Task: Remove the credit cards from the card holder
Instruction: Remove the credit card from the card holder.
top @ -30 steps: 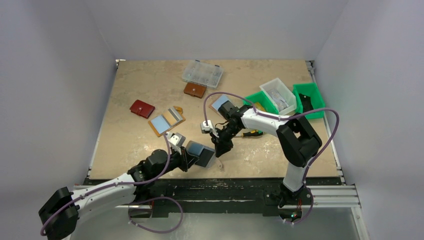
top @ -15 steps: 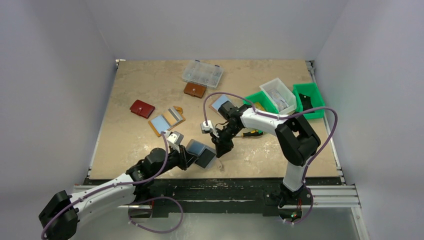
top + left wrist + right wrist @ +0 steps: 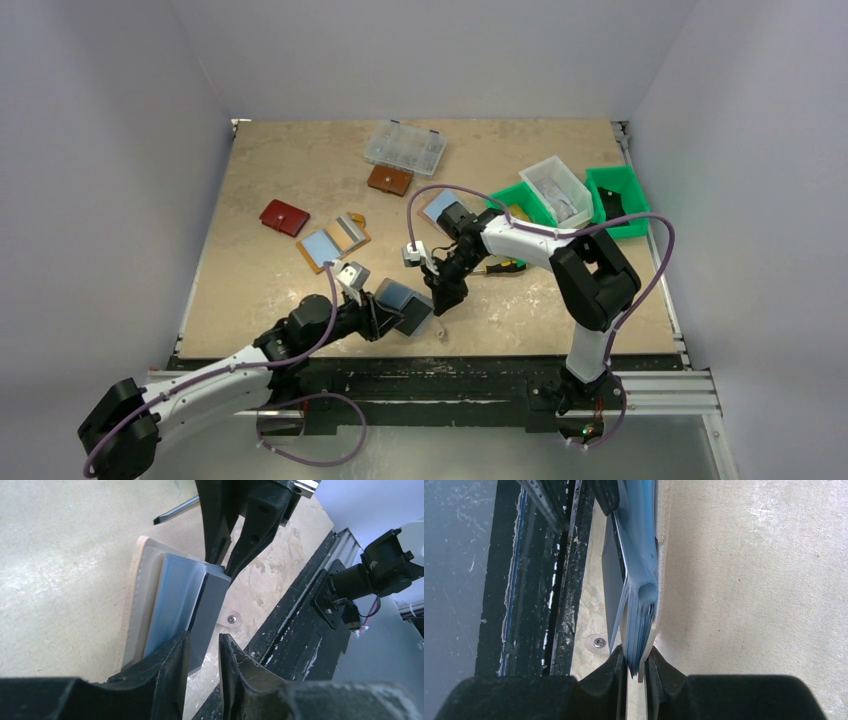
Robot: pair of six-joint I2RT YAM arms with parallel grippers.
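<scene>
Pinches the card holder [image 3: 639, 555] in the right claw [image 3: 636, 655]: jaws drawn narrow at the bottom centre of the right wrist view, with the pale blue leaves and the tan cover nipped together between the fingers. Runs up the middle of that frame, tan back to the right, a dark grey slab [image 3: 611, 580] splayed off to the left; card or flap, cannot tell. Sets the left claw [image 3: 202, 639] to a narrow gap as well, low in the left wrist view, the near corner of the grey slab lying in that gap; cannot tell whether gripped or only touched. Meets the right claw's fingertips at the holder's far corner, upper middle of that frame. Lies bottom centre in the overhead view, between the two claws, near the lower edge of the table [image 3: 270, 170]. Shows a screw head [image 3: 598, 642] in the table just beside the holder, then the black rail [image 3: 569, 580] at the left of the right wrist frame. Shows a screwdriver [image 3: 503, 266] just right of the right arm, an open tan wallet [image 3: 333, 240] up and left of the claws, a red wallet [image 3: 284, 217] further left. Has a brown wallet [image 3: 389, 180] and a clear box [image 3: 404, 146] at upper middle, well apart from the claws, and green bins [image 3: 617, 195] with a white bin [image 3: 557, 188] at the right.
</scene>
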